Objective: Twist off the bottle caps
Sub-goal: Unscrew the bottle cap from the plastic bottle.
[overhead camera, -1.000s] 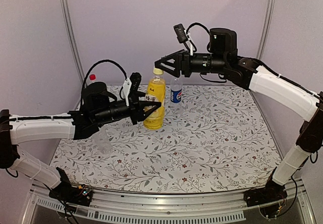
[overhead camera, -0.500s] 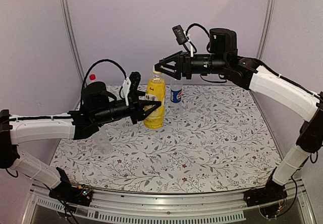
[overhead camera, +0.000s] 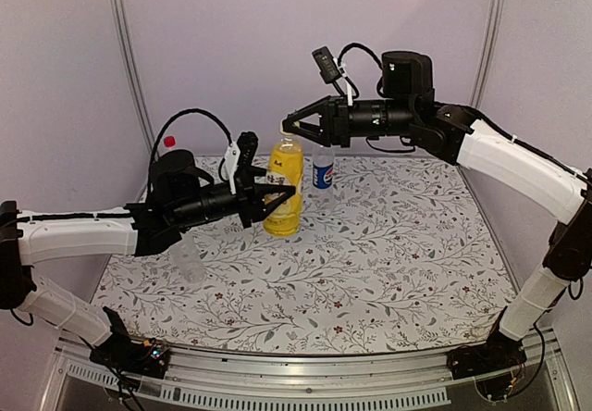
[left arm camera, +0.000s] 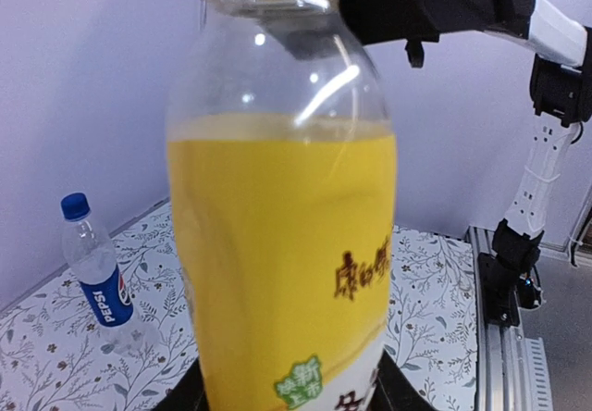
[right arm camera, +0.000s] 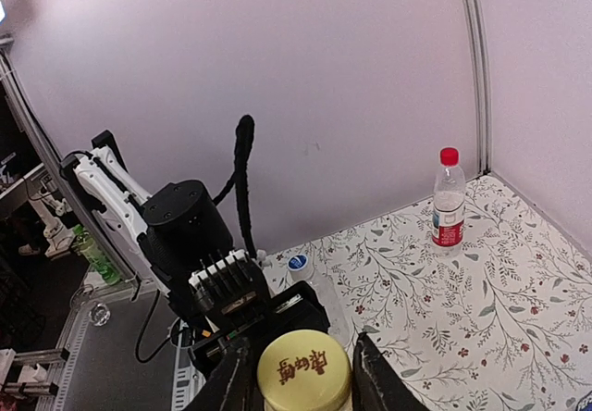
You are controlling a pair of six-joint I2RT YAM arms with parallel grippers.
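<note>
The yellow-liquid bottle (overhead camera: 283,187) is held upright above mid-table. My left gripper (overhead camera: 276,198) is shut on its lower body, and the label (left arm camera: 282,263) fills the left wrist view. My right gripper (overhead camera: 290,128) comes in from the right at the bottle's top. Its fingers (right arm camera: 234,380) press both sides of the gold cap (right arm camera: 303,371). The blue-label bottle (overhead camera: 323,171) stands just behind the yellow one, capped. The red-white label bottle (right arm camera: 448,202) stands at the far left corner. A plain clear bottle (overhead camera: 189,258) stands below my left arm.
The table has a floral cloth (overhead camera: 370,272). Pale walls (overhead camera: 231,41) close the back and both sides, with metal posts (overhead camera: 128,50) at the rear corners. A metal rail (overhead camera: 305,374) with both arm bases runs along the near edge.
My right gripper's jaws have narrowed from a wide spread onto the yellow bottle's cap and edged slightly left. The left gripper and the bottles have not moved.
</note>
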